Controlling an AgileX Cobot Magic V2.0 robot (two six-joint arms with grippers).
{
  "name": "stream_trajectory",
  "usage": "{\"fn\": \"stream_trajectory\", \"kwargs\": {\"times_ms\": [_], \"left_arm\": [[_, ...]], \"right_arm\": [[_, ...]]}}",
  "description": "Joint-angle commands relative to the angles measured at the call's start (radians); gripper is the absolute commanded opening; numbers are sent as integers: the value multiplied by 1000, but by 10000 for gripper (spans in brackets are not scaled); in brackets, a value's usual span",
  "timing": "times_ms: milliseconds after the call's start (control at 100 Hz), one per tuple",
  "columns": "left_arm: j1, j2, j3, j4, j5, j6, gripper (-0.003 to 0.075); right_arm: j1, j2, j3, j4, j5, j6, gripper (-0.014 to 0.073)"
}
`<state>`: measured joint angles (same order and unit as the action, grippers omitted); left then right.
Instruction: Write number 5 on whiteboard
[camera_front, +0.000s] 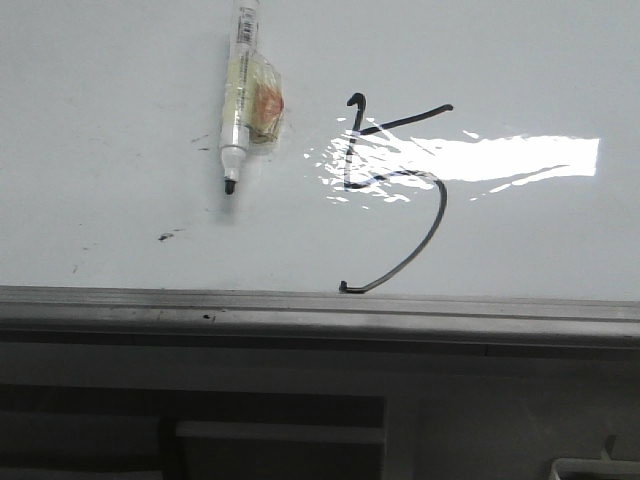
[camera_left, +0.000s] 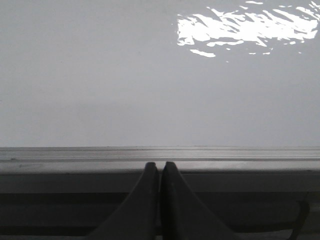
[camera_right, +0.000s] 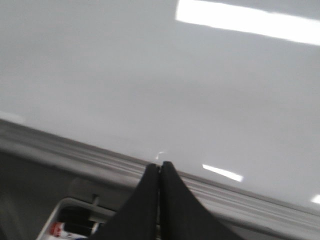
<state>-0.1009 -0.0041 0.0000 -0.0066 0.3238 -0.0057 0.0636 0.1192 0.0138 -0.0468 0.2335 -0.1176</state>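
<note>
The number 5 (camera_front: 440, 215) is drawn in thin black line on the whiteboard (camera_front: 120, 90), right of centre, partly under bright glare. A white marker (camera_front: 238, 95) with a black tip and a yellowish taped wrap lies on the board to the left of the figure, tip pointing toward the near rail. Neither gripper shows in the front view. My left gripper (camera_left: 159, 167) is shut and empty over the grey edge rail (camera_left: 75, 154). My right gripper (camera_right: 159, 166) is shut and empty at the board's rail (camera_right: 65, 150).
A grey metal rail (camera_front: 320, 305) runs along the board's near edge. Small dark smudges (camera_front: 166, 237) mark the board at the left. A white tray corner (camera_right: 65, 207) with a red-labelled item shows below the rail in the right wrist view.
</note>
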Motion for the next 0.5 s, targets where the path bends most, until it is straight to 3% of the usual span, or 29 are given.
{"fn": "stream_trajectory", "kwargs": {"times_ms": [0,180,490], "left_arm": [[4,-25,23,-3,-77,-11,-20],[4,-25,23,-3,-77,-11,-20],[4,-25,23,-5,-77,-11,-20]], "right_arm": [[-69,13,18,-56,-1,15,-43],[-122,-33,20,-109,85,15,-44],[-122,-146,20,-155,67,15,-43]]}}
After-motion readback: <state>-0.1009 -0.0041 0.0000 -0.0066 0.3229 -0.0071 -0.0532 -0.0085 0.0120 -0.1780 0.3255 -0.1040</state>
